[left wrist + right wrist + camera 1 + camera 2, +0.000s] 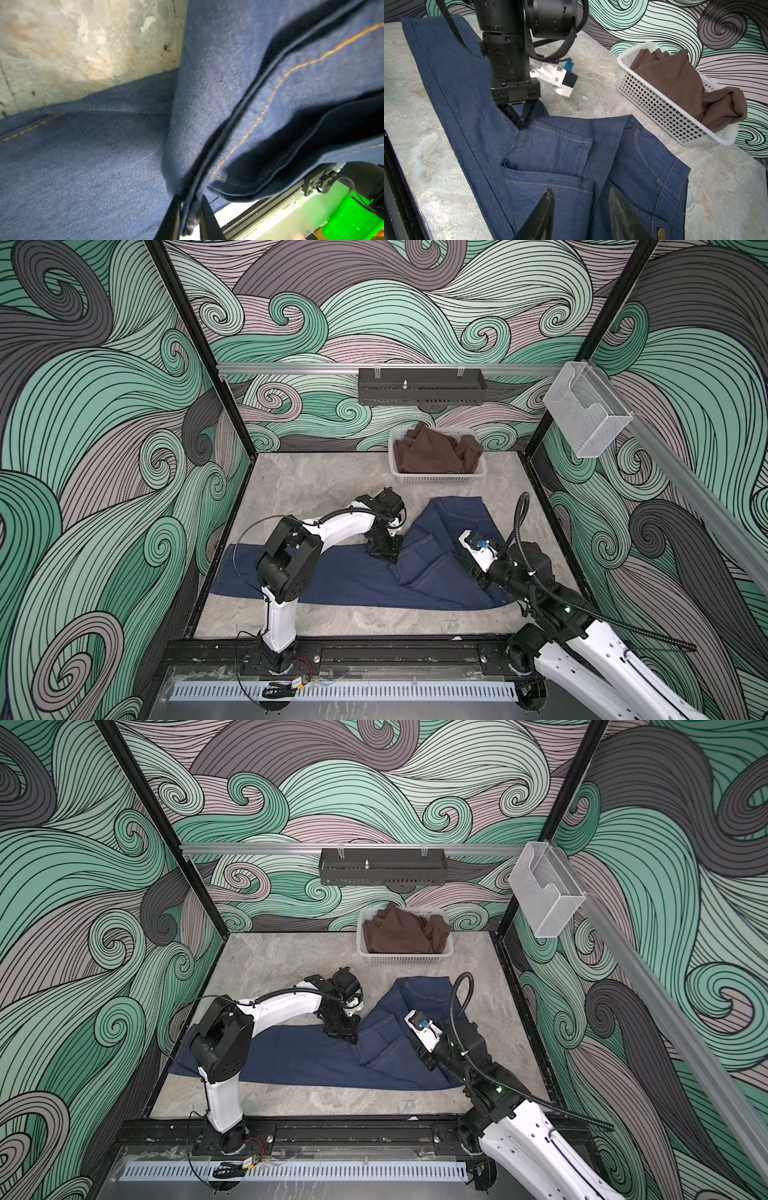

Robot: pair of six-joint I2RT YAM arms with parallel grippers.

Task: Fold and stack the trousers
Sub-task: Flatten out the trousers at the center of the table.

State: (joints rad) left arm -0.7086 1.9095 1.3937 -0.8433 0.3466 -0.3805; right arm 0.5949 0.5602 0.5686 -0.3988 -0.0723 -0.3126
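Note:
The trousers are dark blue jeans with tan stitching. They lie across the marble table, legs stretching left and the waist end folded over toward the back right. My left gripper points down at the crotch by the fold. In the left wrist view its fingers pinch a ridge of denim. My right gripper stands open just over the seat pocket. Nothing is between its fingers. The metal button shows beside it.
A white plastic basket holding crumpled brown cloth stands at the back of the table. On the back rail hangs a black shelf, and a clear bin hangs on the right rail. Patterned walls enclose three sides.

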